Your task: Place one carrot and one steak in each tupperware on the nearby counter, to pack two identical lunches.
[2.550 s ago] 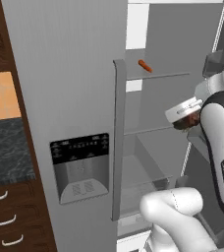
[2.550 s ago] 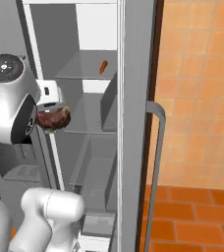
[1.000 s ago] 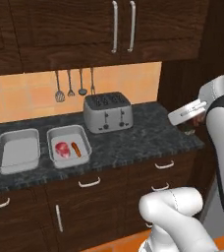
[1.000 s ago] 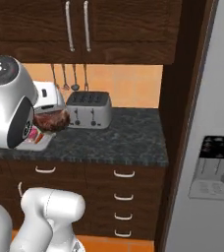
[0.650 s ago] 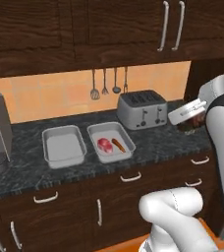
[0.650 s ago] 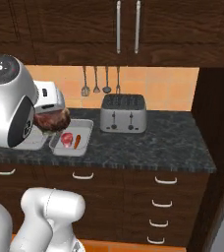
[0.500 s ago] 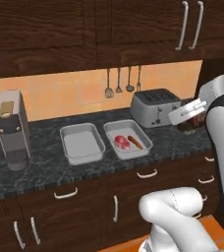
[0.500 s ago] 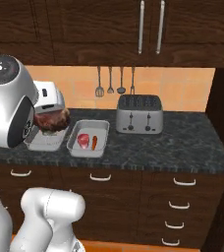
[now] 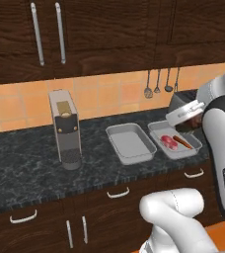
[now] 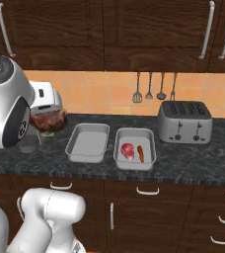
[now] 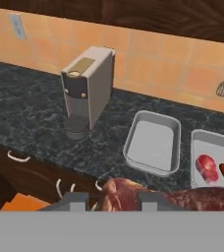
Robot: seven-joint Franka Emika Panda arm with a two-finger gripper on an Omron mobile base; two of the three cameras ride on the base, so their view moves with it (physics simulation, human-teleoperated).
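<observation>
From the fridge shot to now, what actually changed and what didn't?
The base drove from the open fridge along the counter, so the views shifted. The claw kept the brown steak clamped throughout. The right tupperware keeps its pink steak and carrot; the left tupperware stays empty.

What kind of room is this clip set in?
A rendered home kitchen, it seems: a dark marbled counter over wooden drawers, a silver toaster, a coffee machine, and utensils hanging on an orange tiled wall.
</observation>
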